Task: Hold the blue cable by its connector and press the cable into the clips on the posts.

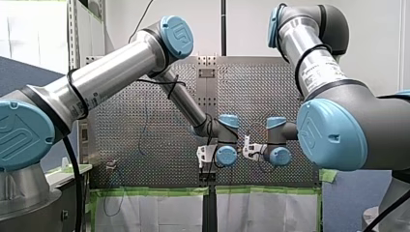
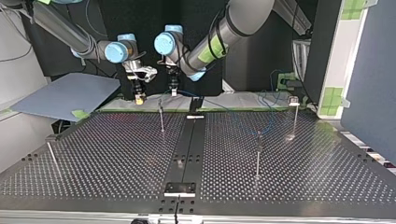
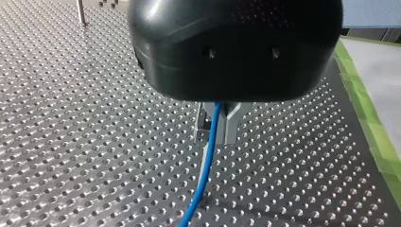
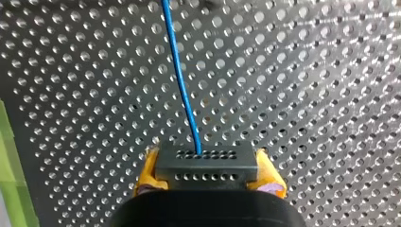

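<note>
In the right wrist view my right gripper (image 4: 204, 166) has its yellow pads (image 4: 147, 171) shut on the black connector (image 4: 204, 161). The thin blue cable (image 4: 182, 80) leaves the connector and runs ahead over the perforated table. In the left wrist view my left gripper (image 3: 217, 135) has its metal fingers (image 3: 231, 124) shut on the blue cable (image 3: 204, 175), which hangs down toward the table. In the top view both grippers hang close together at the far edge, my right gripper (image 2: 139, 97) left of my left gripper (image 2: 173, 89). A thin post (image 2: 161, 114) stands just in front of them.
Three more posts stand on the perforated table: one near the right middle (image 2: 258, 156), one at the far right (image 2: 294, 116), one at the near left (image 2: 52, 156). A grey sheet (image 2: 70, 93) lies at the far left. A black rail (image 2: 187, 140) runs down the middle.
</note>
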{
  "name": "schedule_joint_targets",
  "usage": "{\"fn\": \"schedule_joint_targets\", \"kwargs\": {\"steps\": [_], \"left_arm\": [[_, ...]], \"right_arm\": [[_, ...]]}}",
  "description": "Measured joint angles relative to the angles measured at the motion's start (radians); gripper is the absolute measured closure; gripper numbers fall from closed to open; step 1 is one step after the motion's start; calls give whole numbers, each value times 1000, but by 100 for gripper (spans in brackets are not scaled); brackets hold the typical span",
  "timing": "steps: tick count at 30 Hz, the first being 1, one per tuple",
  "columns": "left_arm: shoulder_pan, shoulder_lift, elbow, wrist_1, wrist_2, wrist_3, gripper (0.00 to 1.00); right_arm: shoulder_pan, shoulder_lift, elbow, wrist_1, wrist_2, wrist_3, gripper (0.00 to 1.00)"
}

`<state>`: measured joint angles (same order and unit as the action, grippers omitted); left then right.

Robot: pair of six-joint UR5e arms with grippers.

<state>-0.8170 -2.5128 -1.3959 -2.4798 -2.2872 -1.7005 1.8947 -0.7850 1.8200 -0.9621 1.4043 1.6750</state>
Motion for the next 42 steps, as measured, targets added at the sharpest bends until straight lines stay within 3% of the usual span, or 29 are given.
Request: {"fn": "schedule_joint_targets", "kwargs": {"steps": [15,33,42], "left_arm": [[9,-34,27,21,46,2,100],[21,-34,76,-11,103,-1,100],[22,-75,132,-68,125,-25,100]], "right_arm": [[-59,0,-34,40,-45,2,100],[-85,0,-76,76,-71,18,100],[-96,1,-104,86,-75,20,100]]}}
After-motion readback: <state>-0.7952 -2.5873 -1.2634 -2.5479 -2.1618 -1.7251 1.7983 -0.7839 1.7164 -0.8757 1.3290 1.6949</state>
